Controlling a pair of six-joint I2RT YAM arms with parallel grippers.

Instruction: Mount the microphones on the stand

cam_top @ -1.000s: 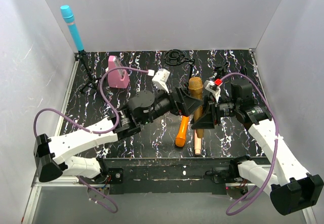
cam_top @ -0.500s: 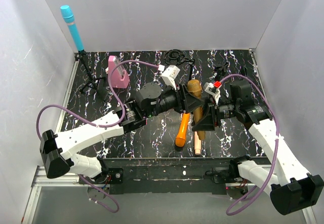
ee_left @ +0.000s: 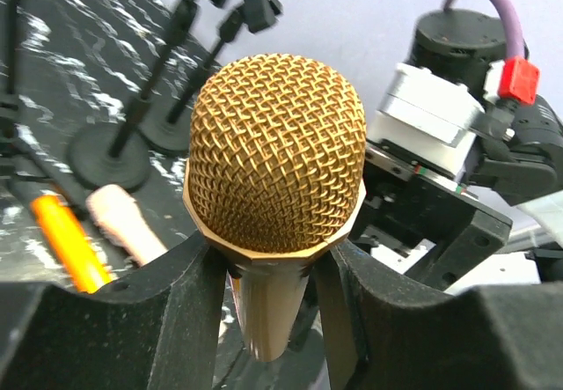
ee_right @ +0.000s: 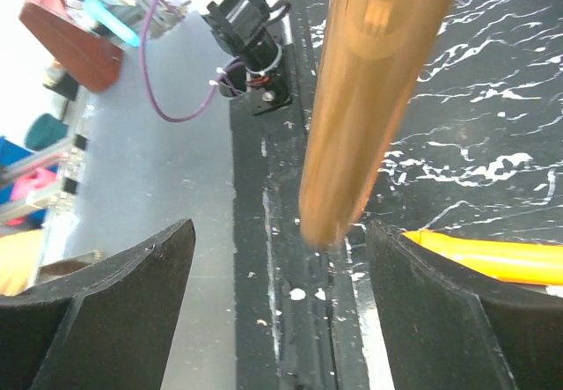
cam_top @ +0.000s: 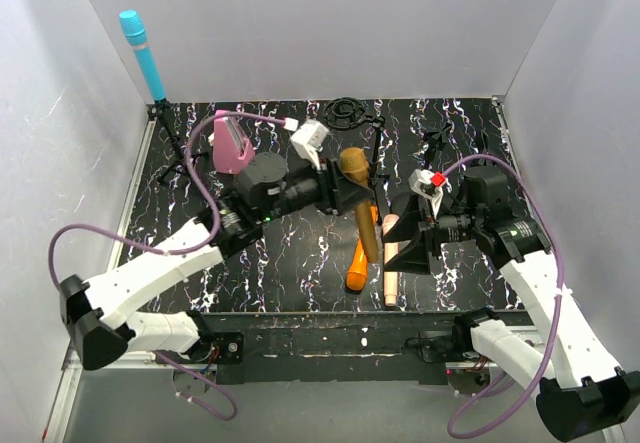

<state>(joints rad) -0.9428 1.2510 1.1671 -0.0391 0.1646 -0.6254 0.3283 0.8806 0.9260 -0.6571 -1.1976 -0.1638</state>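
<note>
Left tool (cam_top: 352, 195), mid-frame in the top view, clamped the gold mic (ee_left: 274, 152) under its head; right tool (cam_top: 398, 245), centre-right, gaped wide, holding nothing.

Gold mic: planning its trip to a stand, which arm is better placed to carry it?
Left: the left fingers clamp the gold mic under the head; the right fingers stand open, not touching its handle.

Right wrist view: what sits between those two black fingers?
The handle end of the gold microphone, with a gap on each side and the right gripper open; the right wrist view shows it.
</note>
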